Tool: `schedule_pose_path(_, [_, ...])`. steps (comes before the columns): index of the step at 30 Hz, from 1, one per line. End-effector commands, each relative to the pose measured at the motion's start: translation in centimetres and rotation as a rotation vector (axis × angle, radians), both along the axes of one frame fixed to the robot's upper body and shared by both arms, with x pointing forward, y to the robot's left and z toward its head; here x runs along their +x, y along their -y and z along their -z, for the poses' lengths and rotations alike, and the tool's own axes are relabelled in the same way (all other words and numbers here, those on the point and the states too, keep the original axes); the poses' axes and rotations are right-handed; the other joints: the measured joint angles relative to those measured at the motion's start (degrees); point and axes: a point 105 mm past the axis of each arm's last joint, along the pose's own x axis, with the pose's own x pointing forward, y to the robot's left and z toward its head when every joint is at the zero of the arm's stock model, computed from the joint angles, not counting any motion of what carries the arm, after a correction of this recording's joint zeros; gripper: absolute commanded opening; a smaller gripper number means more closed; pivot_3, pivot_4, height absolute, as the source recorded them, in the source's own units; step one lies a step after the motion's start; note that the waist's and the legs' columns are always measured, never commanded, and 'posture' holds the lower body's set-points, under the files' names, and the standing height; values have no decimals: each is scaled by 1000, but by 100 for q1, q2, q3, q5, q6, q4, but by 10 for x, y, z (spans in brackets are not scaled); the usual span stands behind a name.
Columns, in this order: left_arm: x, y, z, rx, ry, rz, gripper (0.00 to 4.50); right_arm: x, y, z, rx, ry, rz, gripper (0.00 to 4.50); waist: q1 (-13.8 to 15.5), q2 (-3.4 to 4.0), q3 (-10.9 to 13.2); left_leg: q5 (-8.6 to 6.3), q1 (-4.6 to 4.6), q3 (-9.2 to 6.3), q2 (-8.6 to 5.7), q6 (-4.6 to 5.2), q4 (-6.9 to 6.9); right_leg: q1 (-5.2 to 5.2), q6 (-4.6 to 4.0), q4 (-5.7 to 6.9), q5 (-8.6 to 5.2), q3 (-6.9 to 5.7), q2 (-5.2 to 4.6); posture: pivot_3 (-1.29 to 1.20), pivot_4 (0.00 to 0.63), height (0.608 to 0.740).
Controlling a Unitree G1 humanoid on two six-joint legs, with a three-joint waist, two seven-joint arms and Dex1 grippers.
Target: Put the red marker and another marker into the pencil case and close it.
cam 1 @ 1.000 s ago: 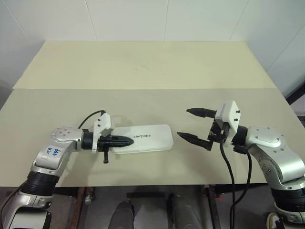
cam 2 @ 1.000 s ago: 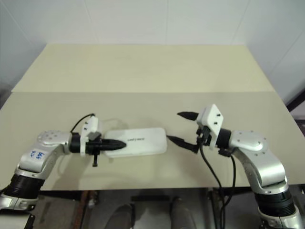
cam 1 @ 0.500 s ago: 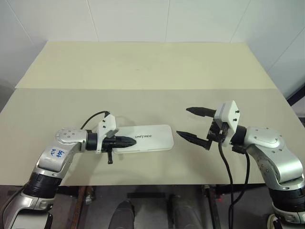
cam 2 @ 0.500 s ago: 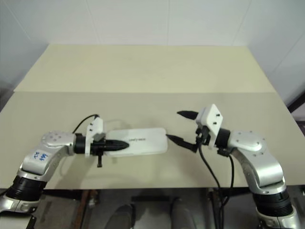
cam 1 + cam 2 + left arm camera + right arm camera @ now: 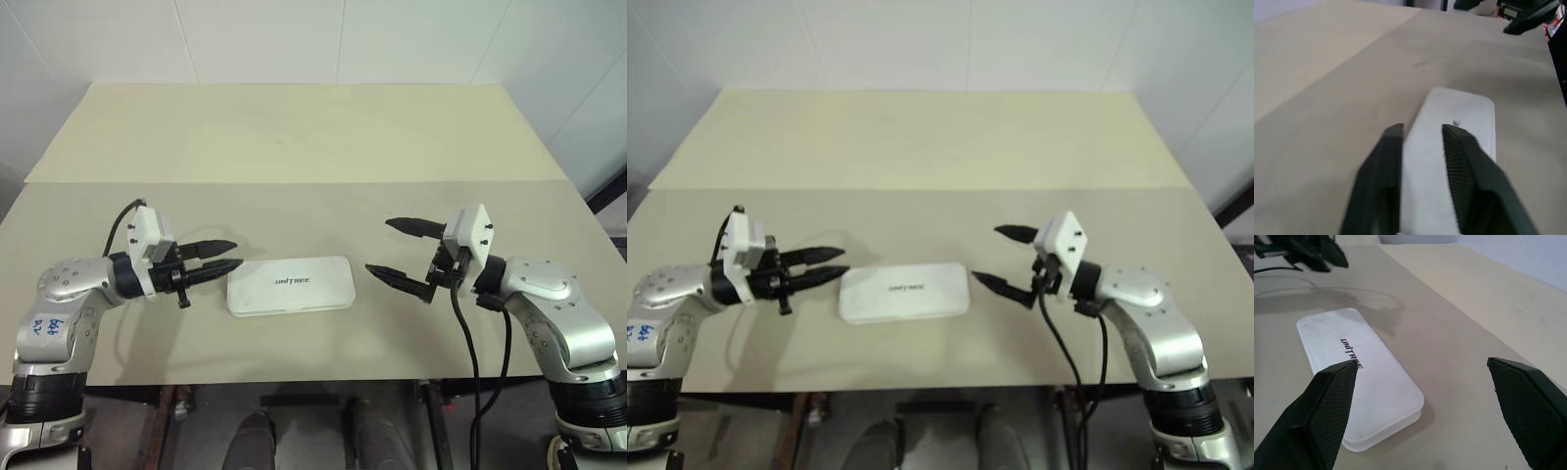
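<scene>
- The left gripper [image 5: 223,256] has its two black fingers parted by a narrow gap and holds nothing; it hovers just off the left short end of the pencil case [image 5: 290,285], pointing along it.
- The right gripper [image 5: 402,251] stands spread wide, also empty, just off the case's right short end and aimed back toward it.
- The case lies flat between the two grippers, touching neither, on the beige table [image 5: 294,137] near its front edge.
- It is a flat white hard-plastic rectangle with rounded corners, dark "UNITREE" lettering across the lid, and a thin seam running round its side where lid meets tray. The lid looks fully down; from the right wrist view the seam appears even, with no visible gap.
- Judging by this, the closing step seems done or nearly so; whether the markers are inside cannot be told with the lid down.
- Risk: if the latch is not truly snapped, the lid could spring up once left alone. A further press from the left fingers at the end could slide the light case across the smooth table toward the right gripper, or tip the far end.
</scene>
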Motion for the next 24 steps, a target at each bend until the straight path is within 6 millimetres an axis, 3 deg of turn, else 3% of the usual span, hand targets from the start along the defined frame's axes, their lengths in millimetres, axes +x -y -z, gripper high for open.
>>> schedule_pose_path(1, [-8,-8,-15,-16,71,-10,2630,-3,7,-10,4,57,13,4500,2,0,0,0,0,0,0,0,0,0,-2,0,-1,0,0,0,150,740])
schedule_pose_path(7, [-9,-13,-16,-10,121,-35,4475,-6,24,-14,-24,74,48,4500,28,0,0,0,-1,0,0,0,6,2,-8,-1,-4,0,0,0,150,740])
schedule_pose_path(16, [-3,6,-23,-50,173,11,4475,-16,56,-27,-90,87,127,4500,28,0,0,0,1,1,0,0,5,3,-8,-3,-4,0,0,0,150,740])
schedule_pose_path(24, [1,5,-26,-72,163,-5,4475,-16,53,-24,-106,72,133,4500,-8,0,0,0,4,1,0,0,5,5,-7,-2,-3,1,0,0,150,740])
